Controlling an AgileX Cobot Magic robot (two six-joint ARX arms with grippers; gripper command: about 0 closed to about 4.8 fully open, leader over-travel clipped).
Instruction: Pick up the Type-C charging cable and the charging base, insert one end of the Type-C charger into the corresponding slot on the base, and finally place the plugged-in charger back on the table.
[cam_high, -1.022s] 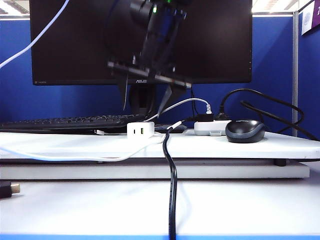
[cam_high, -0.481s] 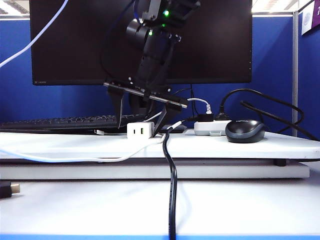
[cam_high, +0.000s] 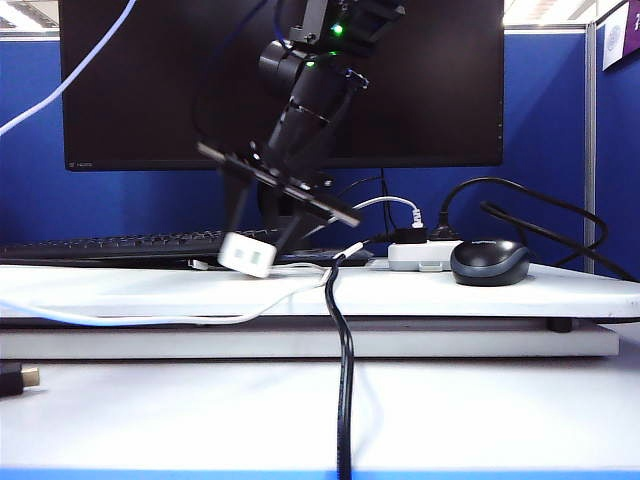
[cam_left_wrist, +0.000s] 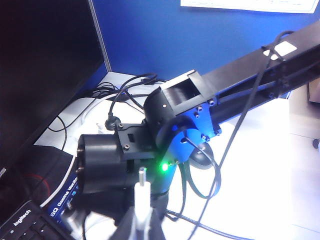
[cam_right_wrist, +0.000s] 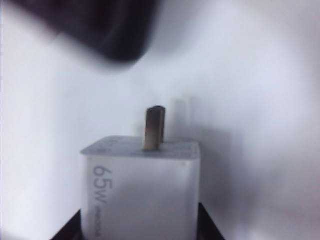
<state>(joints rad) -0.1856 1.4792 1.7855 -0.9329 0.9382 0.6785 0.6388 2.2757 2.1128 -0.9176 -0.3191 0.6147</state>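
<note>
- Nearest the exterior camera, a thick black cable (cam_high: 345, 390) is being run from the bottom centre of the frame up onto the raised white board (cam_high: 480, 292) of the table (cam_high: 150, 415).
- Across the left of that board, the Type-C charging cable (cam_high: 150, 318) is being trailed as a thin white line; in the left wrist view its plug (cam_left_wrist: 141, 187) is being held upright at the bottom centre by the left gripper (cam_left_wrist: 140, 227), whose jaws are pressed shut on it.
- At centre-left of the exterior view, the charging base (cam_high: 247, 254) is being held tilted and partly off the board between the fingers of the right gripper (cam_high: 255, 245); whether one corner is touching the board cannot be told.
- In the right wrist view, the charging base (cam_right_wrist: 142, 192) is being clamped at the bottom centre between the dark finger pads, its metal prong pointing up.
- Further back on the right, a dark mouse (cam_high: 490, 262) is being left beside a flat white block (cam_high: 425, 255) with black plugs in it.
- Behind everything, a keyboard (cam_high: 130, 243) and a black monitor (cam_high: 430, 80) are being shown against a blue partition.
</note>
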